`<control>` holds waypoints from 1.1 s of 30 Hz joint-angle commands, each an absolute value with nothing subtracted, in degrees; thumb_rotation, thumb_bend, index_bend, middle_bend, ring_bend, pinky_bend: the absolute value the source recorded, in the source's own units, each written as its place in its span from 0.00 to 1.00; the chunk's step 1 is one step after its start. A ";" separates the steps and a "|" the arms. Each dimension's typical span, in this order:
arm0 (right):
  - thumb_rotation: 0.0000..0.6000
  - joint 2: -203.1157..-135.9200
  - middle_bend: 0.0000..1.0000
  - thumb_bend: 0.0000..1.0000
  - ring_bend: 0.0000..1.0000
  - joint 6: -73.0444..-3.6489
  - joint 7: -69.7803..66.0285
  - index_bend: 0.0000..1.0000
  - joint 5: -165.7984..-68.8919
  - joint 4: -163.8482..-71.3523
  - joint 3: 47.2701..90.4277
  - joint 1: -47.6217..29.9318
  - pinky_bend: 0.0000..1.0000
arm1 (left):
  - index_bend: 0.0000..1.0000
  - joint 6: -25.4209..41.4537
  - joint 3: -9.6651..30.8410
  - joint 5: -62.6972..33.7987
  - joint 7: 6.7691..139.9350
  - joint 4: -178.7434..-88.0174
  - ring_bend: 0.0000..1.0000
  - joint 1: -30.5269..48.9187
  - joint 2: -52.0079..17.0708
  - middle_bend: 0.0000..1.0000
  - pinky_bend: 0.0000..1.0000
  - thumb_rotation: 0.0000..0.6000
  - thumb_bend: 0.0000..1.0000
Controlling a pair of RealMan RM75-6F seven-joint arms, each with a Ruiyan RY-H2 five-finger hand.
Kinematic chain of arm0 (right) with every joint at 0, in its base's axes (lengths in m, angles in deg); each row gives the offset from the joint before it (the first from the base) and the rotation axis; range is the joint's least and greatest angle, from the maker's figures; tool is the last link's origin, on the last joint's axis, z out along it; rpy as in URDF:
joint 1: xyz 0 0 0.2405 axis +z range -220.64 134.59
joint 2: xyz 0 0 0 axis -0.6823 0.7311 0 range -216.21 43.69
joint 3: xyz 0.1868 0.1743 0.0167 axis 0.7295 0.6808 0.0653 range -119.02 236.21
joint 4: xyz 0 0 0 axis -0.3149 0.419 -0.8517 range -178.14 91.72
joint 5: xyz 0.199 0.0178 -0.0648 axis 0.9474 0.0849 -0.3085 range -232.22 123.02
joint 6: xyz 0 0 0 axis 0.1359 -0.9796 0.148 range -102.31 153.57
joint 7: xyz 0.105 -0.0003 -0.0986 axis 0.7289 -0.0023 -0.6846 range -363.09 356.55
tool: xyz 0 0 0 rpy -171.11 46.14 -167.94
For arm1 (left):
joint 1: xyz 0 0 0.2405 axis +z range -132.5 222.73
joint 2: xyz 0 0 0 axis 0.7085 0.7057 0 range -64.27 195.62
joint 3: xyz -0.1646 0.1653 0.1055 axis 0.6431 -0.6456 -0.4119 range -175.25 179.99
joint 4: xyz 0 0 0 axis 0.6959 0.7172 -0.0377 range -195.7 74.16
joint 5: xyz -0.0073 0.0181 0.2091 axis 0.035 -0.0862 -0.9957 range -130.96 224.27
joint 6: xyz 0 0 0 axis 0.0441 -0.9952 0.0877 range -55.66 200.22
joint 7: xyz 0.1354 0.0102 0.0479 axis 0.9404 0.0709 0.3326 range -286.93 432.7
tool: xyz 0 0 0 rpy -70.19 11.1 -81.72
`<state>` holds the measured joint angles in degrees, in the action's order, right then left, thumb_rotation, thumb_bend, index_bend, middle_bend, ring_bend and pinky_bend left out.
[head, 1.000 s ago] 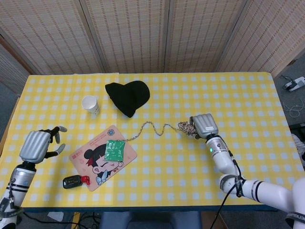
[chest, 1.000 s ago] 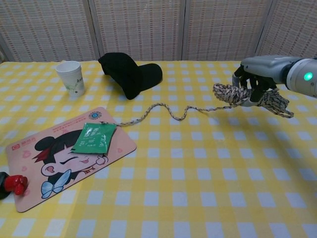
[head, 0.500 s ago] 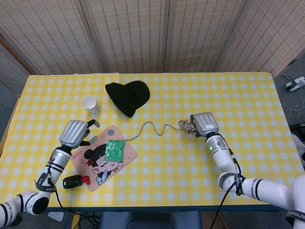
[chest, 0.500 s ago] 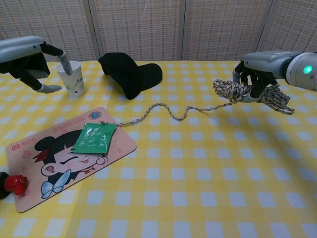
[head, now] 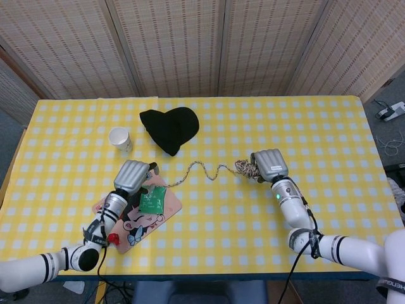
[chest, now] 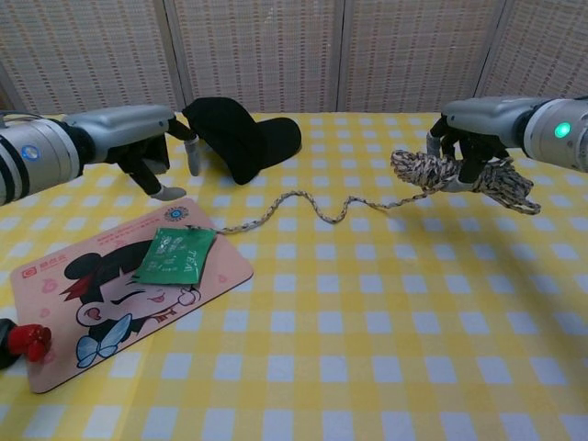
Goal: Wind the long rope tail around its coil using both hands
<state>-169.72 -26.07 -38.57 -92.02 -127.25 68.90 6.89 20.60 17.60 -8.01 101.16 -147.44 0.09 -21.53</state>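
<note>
the right hand [chest: 466, 147] grips the rope coil [chest: 457, 174] aloft, its tail [chest: 303, 204] trailing, while the left hand [chest: 152, 147], fingers seemingly spread, hovers empty.

rope coil: in the right hand [chest: 469, 147], up off the table [head: 316, 209]; the coil [chest: 459, 173] sticks out both sides of the fingers [chest: 470, 163].
rope tail: it runs left from the coil, down onto the table, and its tail [chest: 303, 204] ends near the top corner of the mat [chest: 92, 285], just right of the left hand's fingers [chest: 165, 191].
left hand: the left hand [chest: 147, 138] hangs over the top of the mat, holding nothing.
packet: the packet [chest: 175, 254] lies on the mat, in front of the left fingers.
hat: the hat [chest: 243, 138] sits behind the tail, right of the left fingers.
cup: the cup [head: 119, 139] stands behind the left hand.
</note>
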 commanded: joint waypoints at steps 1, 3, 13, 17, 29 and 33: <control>1.00 -169.94 0.58 1.00 0.55 -26.01 -38.39 0.74 -92.00 -127.21 68.79 7.08 0.76 | 0.55 20.33 16.97 -5.60 103.59 -146.19 1.00 -1.74 -23.87 1.00 1.00 1.00 0.32; 1.00 -170.11 0.58 1.00 0.55 -26.08 -38.32 0.74 -92.12 -127.17 68.71 7.25 0.76 | 0.56 19.90 16.84 -4.60 104.63 -145.47 1.00 -2.50 -25.04 1.00 1.00 1.00 0.32; 1.00 -170.50 0.58 1.00 0.55 -26.04 -37.41 0.74 -92.22 -126.45 68.09 7.43 0.76 | 0.60 19.82 16.80 0.45 108.19 -139.91 1.00 -6.63 -30.73 1.00 1.00 1.00 0.32; 1.00 -170.43 0.58 1.00 0.55 -25.85 -37.16 0.74 -92.18 -126.14 67.80 7.43 0.76 | 0.61 20.25 16.50 3.52 110.31 -137.56 1.00 -8.09 -32.50 1.00 1.00 1.00 0.32; 1.00 -171.11 0.58 1.00 0.56 -24.48 -35.81 0.74 -92.64 -124.20 67.24 7.65 0.76 | 0.60 20.89 14.81 9.13 113.08 -132.96 1.00 -9.45 -34.90 1.00 1.00 1.00 0.32; 1.00 -171.15 0.58 1.00 0.56 -24.52 -35.67 0.74 -92.80 -124.27 67.15 7.71 0.76 | 0.61 21.17 14.77 10.54 113.42 -131.85 1.00 -9.82 -35.44 1.00 1.00 1.00 0.31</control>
<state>-171.14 -24.52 -35.68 -92.79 -124.27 67.14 7.71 21.08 14.81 10.36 113.30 -132.03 -9.71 -35.30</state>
